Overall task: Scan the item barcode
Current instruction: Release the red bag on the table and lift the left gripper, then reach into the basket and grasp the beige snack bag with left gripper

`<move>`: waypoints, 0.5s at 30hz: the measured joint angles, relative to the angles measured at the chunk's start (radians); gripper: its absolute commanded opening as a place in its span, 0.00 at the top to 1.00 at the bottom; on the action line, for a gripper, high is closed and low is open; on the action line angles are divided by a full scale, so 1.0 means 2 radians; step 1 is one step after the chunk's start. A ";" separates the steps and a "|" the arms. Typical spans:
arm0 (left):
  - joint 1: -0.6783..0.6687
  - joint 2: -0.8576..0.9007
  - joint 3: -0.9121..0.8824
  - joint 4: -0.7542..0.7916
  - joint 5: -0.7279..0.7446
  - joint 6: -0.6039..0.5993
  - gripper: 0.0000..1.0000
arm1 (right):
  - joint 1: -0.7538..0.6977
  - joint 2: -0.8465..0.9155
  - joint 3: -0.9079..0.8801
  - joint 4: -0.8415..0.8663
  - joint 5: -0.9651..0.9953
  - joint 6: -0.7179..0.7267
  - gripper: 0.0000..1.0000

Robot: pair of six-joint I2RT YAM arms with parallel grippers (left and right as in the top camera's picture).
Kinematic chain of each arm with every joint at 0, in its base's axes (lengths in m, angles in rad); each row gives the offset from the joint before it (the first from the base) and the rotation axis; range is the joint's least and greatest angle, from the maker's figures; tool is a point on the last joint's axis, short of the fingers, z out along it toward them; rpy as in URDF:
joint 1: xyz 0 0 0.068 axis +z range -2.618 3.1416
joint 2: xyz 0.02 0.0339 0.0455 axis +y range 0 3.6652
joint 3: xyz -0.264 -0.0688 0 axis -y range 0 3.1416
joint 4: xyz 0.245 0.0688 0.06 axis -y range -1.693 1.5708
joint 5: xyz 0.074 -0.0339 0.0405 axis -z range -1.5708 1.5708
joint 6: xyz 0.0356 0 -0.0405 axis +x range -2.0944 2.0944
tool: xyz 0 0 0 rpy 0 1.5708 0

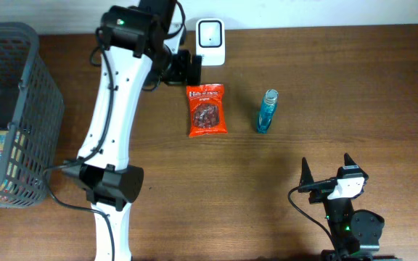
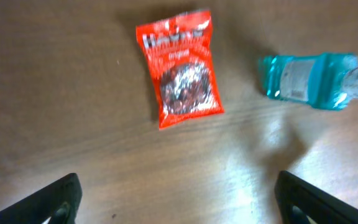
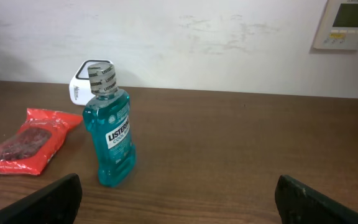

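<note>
Your desk holds: red snack bag, flat; blue mouthwash bottle, upright; scanner. Left tool, right tool: both wide open, empty.

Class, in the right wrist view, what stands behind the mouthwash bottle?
A white scanner stands behind the mouthwash bottle. The bottle's cap covers its right side, so that part cannot be seen.

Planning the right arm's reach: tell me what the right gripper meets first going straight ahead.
Probably the wall; the mouthwash bottle is upright to the left of the right gripper's open span, though depth is unclear.
</note>
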 measured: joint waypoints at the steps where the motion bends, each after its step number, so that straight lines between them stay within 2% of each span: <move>1: -0.002 0.000 -0.011 0.000 0.001 0.000 0.01 | 0.000 0.000 0.000 0.000 0.000 0.000 0.02; 8: 0.014 -0.007 -0.021 0.002 -0.001 0.000 0.01 | 0.000 0.000 0.000 0.000 0.000 0.000 0.02; 13: 0.108 -0.079 -0.022 0.074 -0.031 0.000 0.01 | 0.000 0.000 0.000 0.000 0.000 0.000 0.02; 15: 0.169 -0.123 -0.020 0.138 -0.043 0.000 0.01 | 0.000 0.000 0.000 0.000 0.000 0.000 0.02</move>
